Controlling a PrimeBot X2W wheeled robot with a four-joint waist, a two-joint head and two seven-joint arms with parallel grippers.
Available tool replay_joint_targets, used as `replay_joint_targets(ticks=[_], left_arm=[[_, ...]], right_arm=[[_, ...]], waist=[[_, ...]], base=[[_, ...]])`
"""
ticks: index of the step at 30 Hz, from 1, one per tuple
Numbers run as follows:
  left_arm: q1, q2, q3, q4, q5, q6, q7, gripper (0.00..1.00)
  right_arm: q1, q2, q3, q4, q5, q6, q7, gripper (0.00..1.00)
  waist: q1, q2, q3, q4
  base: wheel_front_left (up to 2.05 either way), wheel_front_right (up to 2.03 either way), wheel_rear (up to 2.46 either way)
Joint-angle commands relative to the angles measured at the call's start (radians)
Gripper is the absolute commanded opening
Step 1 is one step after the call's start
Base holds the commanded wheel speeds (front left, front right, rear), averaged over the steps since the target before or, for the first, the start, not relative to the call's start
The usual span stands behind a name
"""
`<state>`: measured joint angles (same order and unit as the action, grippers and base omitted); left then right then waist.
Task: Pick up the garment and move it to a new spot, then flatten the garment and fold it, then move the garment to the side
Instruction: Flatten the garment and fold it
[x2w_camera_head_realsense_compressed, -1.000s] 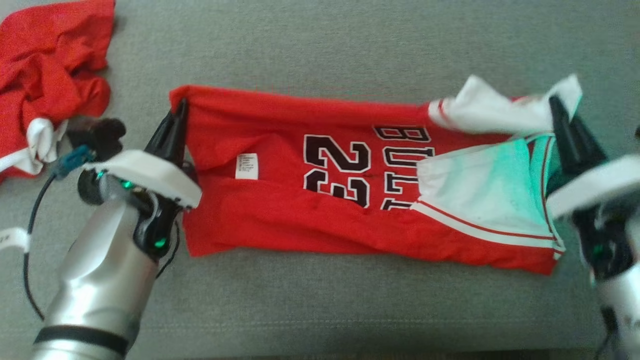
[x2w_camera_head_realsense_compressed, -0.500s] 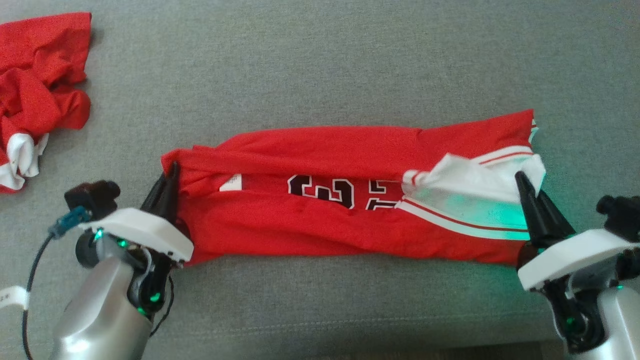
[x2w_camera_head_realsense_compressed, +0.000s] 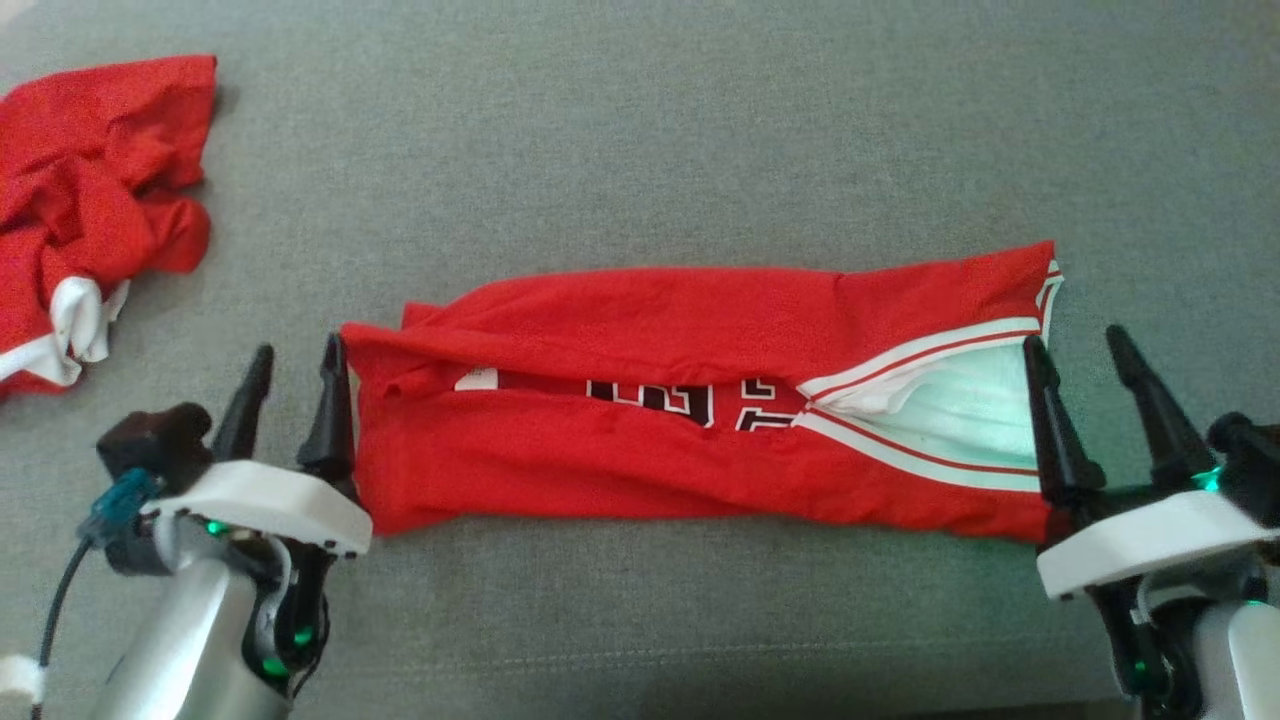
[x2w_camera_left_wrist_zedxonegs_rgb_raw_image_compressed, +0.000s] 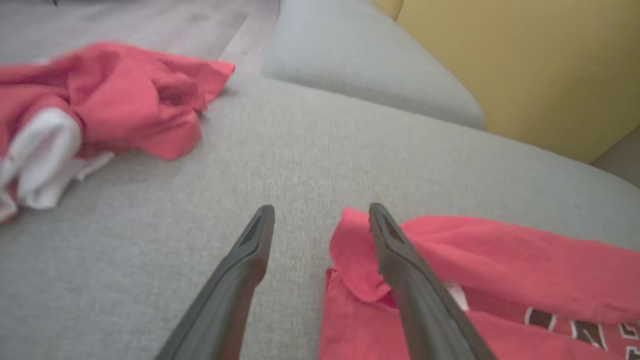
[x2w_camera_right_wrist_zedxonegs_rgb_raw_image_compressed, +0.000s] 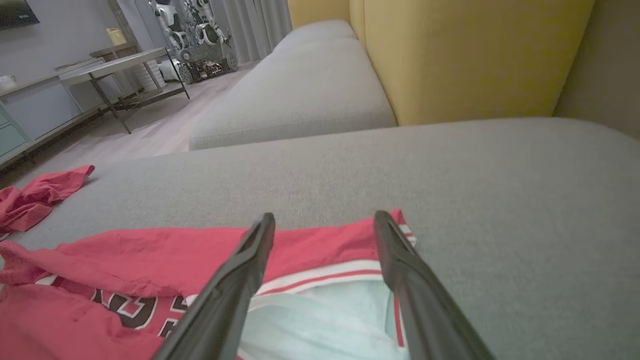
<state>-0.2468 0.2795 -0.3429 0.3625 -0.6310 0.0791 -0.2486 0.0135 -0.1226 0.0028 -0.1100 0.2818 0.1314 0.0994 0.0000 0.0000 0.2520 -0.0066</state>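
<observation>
Find the red basketball jersey with white trim and black numerals (x2w_camera_head_realsense_compressed: 640, 470) lying flat and slack, stretched from one claw across to the other. Read its long axis as running straight from claw to claw, side to side across the head view. Note the plain red end with a small white label pointing at the left gripper (x2w_camera_head_realsense_compressed: 297, 346), and the white-trimmed, pale-lined end pointing at the right gripper (x2w_camera_head_realsense_compressed: 1072, 337). See the far long edge doubled over toward the robot, leaving a narrow slit with only a sliver of the numerals on show. Judge from that: placed, spread and given one lengthwise fold, apparently done; probably left to do are a crosswise fold to shorten the long band and the shift to the side. Take both claws as spread wide and gripping nothing. Place the left claw's inner finger right against the jersey's end, overlapping a curled corner in its wrist view, with the outer finger over bare cushion. Place the right claw's inner finger at the pale lining and the outer finger just past the trimmed edge. Beyond, note the grey woven sofa cushion (x2w_camera_head_realsense_compressed: 640, 120) under everything, a crumpled red and white garment (x2w_camera_head_realsense_compressed: 90, 200) well apart, ahead and outward of the left claw, and a mustard-yellow upholstered backrest (x2w_camera_right_wrist_zedxonegs_rgb_raw_image_compressed: 475, 55) far ahead of the right claw.
</observation>
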Motion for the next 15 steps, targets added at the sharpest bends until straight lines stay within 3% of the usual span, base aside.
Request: replay_joint_targets(ticks=[1,7,15], left_arm=[[-0.006,0.032,0.06,-0.077,0.034,0.016,-0.013,1.0],[0.076,0.024,0.091,-0.262,0.156,0.066,-0.013,1.0],[0.171,0.034,0.077,-0.346,0.205,0.114,-0.008,1.0]], right_arm=[[-0.013,0.0,0.012,-0.052,-0.022,-0.001,-0.011,1.0],[-0.024,0.007,0.004,-0.09,-0.079,-0.001,-0.021,1.0],[0.008,0.018,0.008,-0.09,-0.1,-0.001,-0.021,1.0]], waist=[[0.0,0.0,-0.008,0.003],[0.0,0.0,-0.042,0.013],[0.0,0.0,-0.09,0.008]], base=[[0.0,0.0,0.0],[0.0,0.0,0.0],[0.0,0.0,0.0]])
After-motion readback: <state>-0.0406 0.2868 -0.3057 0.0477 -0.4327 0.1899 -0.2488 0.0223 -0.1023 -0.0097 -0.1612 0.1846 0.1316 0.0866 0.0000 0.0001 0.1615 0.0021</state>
